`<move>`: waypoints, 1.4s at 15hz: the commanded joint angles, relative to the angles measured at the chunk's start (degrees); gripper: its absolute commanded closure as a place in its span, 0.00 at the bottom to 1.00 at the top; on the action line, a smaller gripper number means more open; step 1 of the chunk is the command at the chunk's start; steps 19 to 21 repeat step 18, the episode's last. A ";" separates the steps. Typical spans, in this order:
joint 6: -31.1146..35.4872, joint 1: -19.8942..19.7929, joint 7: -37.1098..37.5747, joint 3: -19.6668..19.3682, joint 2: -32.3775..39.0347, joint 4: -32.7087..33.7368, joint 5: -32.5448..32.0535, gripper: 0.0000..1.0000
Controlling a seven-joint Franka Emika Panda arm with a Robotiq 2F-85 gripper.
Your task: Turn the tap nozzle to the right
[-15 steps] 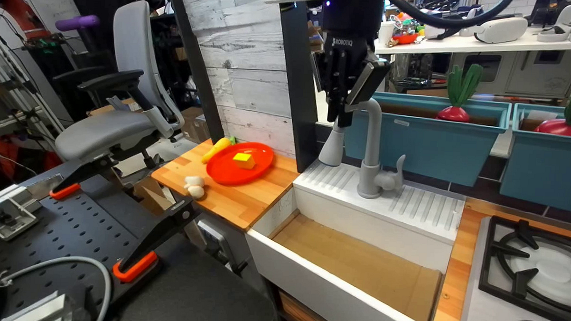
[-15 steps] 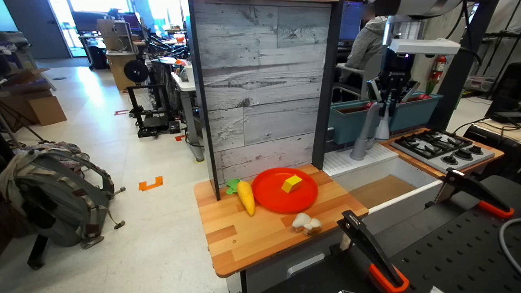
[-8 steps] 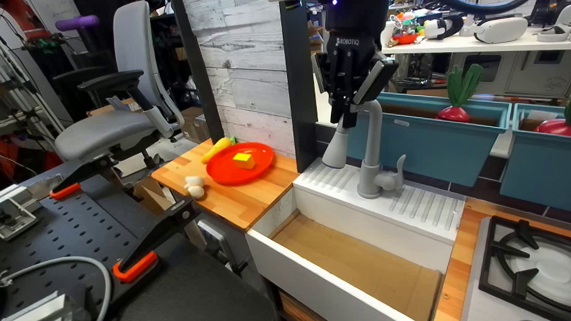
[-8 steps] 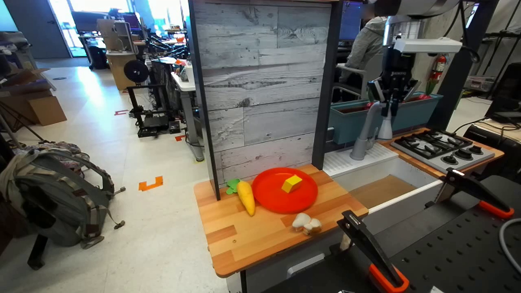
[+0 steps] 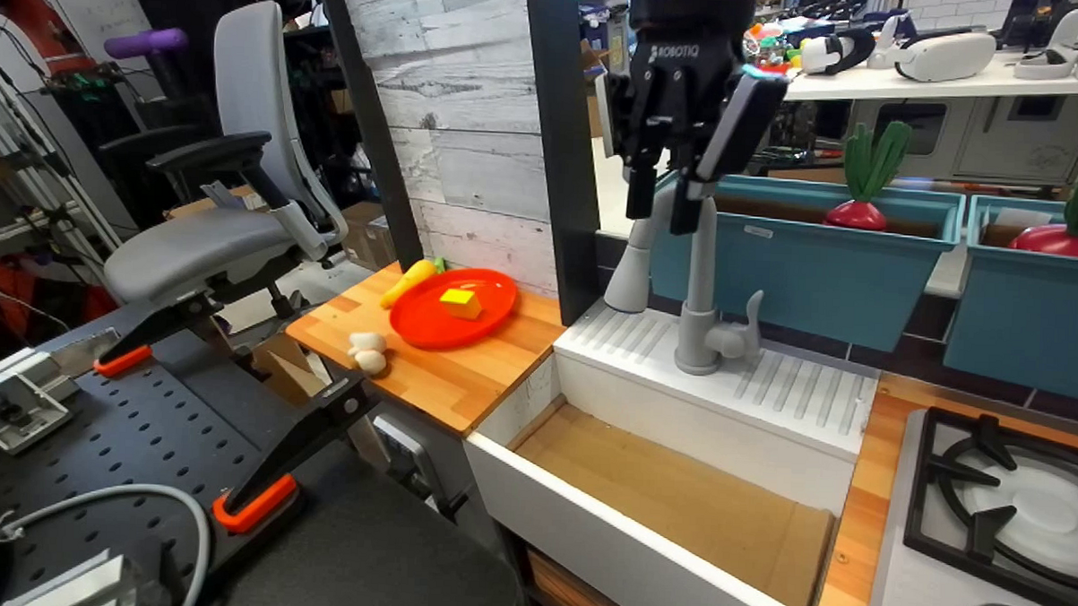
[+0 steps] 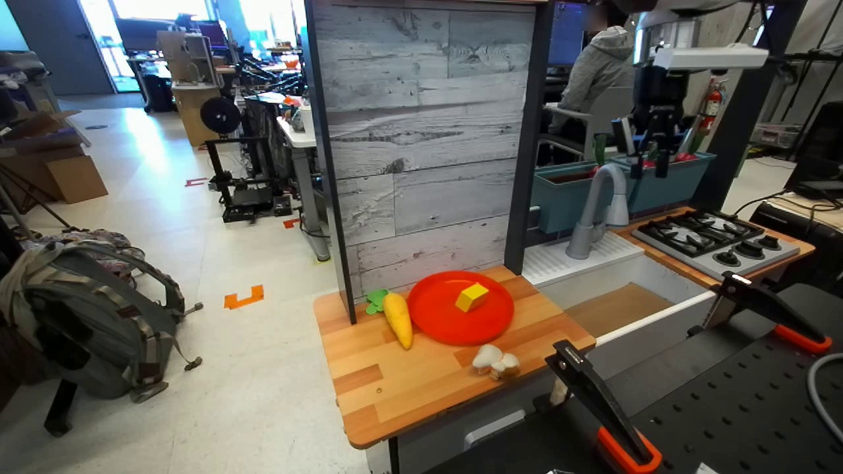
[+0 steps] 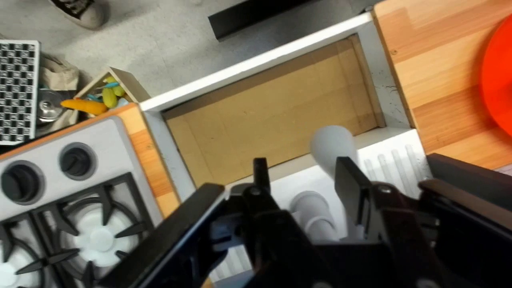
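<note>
The tap nozzle [image 5: 702,259] is a tall grey arched spout on the ridged back ledge of the white sink [image 5: 585,529]. In an exterior view its flared head [image 5: 628,279] hangs to the left of its column; the spout also shows in an exterior view [image 6: 592,199]. My gripper [image 5: 660,216] is open, in front of the arch in the picture. In an exterior view my gripper [image 6: 649,172] stands just right of the arch, apart from it. In the wrist view the gripper [image 7: 303,162] is empty; its right finger partly covers the nozzle head [image 7: 333,145].
A short grey lever handle [image 5: 754,319] sits beside the column. Blue planters [image 5: 800,281] stand behind the sink. A dark post [image 5: 557,160] and panel rise at the left. A stove [image 6: 721,240] adjoins one side, a red plate [image 6: 435,322] the other.
My gripper was at the spout's end with its fingers close together. It has opened and moved away from the spout, to the right in both exterior views. The nozzle head swung back slightly.
</note>
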 commanded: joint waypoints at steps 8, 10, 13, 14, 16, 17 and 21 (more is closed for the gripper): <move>-6.17 -4.43 -3.64 -0.38 -10.91 -4.52 -4.46 0.00; -3.01 -3.41 -3.77 1.10 -15.90 -10.36 -3.56 0.00; 0.58 -1.84 -5.54 3.70 -23.75 -19.23 -2.46 0.00; 2.23 -1.25 -6.67 4.53 -26.25 -22.17 -2.13 0.00; 6.50 1.00 -5.98 5.83 -30.96 -28.30 -1.90 0.00; 1.97 0.16 -5.00 4.50 -24.43 -19.97 -2.85 0.00; 3.35 1.09 -4.97 4.97 -26.67 -22.75 -2.86 0.00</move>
